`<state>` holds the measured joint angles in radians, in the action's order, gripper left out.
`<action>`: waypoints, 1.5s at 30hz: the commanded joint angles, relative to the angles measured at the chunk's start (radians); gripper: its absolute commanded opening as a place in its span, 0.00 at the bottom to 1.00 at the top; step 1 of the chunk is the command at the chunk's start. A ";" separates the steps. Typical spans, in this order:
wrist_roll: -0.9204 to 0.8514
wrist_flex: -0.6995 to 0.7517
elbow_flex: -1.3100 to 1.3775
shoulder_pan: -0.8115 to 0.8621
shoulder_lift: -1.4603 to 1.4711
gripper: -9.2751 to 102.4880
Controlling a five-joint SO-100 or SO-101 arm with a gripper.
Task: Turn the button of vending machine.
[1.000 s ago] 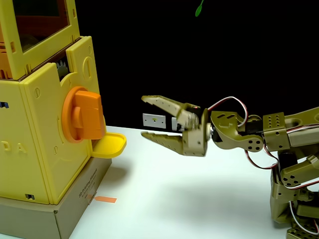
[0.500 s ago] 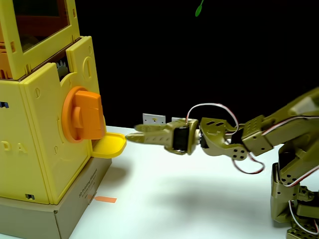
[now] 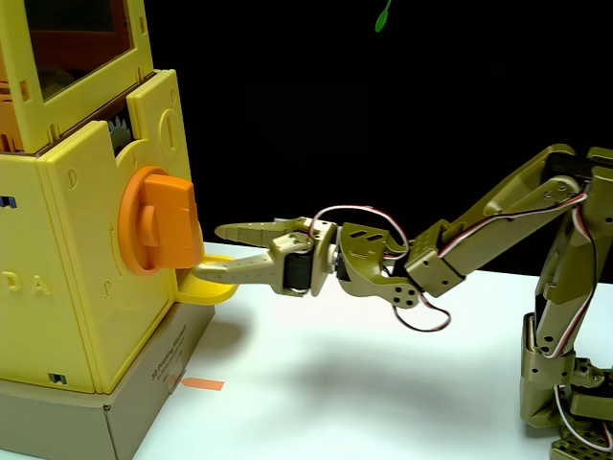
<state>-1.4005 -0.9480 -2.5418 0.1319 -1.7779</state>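
Observation:
The vending machine (image 3: 86, 249) is a big yellow box filling the left of the fixed view, with an orange-tinted window at the top. Its button (image 3: 158, 222) is an orange disc with a thick bar standing upright across its face. My olive-green gripper (image 3: 208, 252) reaches in from the right and is open. The upper fingertip hangs just right of the bar's lower edge. The lower fingertip lies over the yellow tray (image 3: 209, 290) under the button. Nothing is between the fingers, and I cannot tell whether they touch the button.
The machine stands on a grey cardboard base (image 3: 144, 407). A small orange strip (image 3: 203, 384) lies on the white table (image 3: 364, 393) in front of it. The arm's base (image 3: 570, 383) stands at the right edge. The background is black.
The arm has stretched left across the table toward the machine. The gripper rolled at the wrist, and its tips moved from mid-table to the button's lower right edge.

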 commanded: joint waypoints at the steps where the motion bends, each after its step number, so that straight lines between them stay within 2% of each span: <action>1: 0.000 -0.017 0.091 0.014 0.026 0.46; 13: 0.005 -0.011 0.255 0.000 0.120 0.35; 25: -0.035 -0.026 0.268 -0.018 0.137 0.25; 36: -0.017 -0.021 0.258 -0.026 0.149 0.28; 42: -0.028 -0.015 0.253 -0.044 0.149 0.21; 45: -0.041 -0.005 0.253 -0.057 0.147 0.15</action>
<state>-1.4297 -0.9587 -2.3163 0.0920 -1.6230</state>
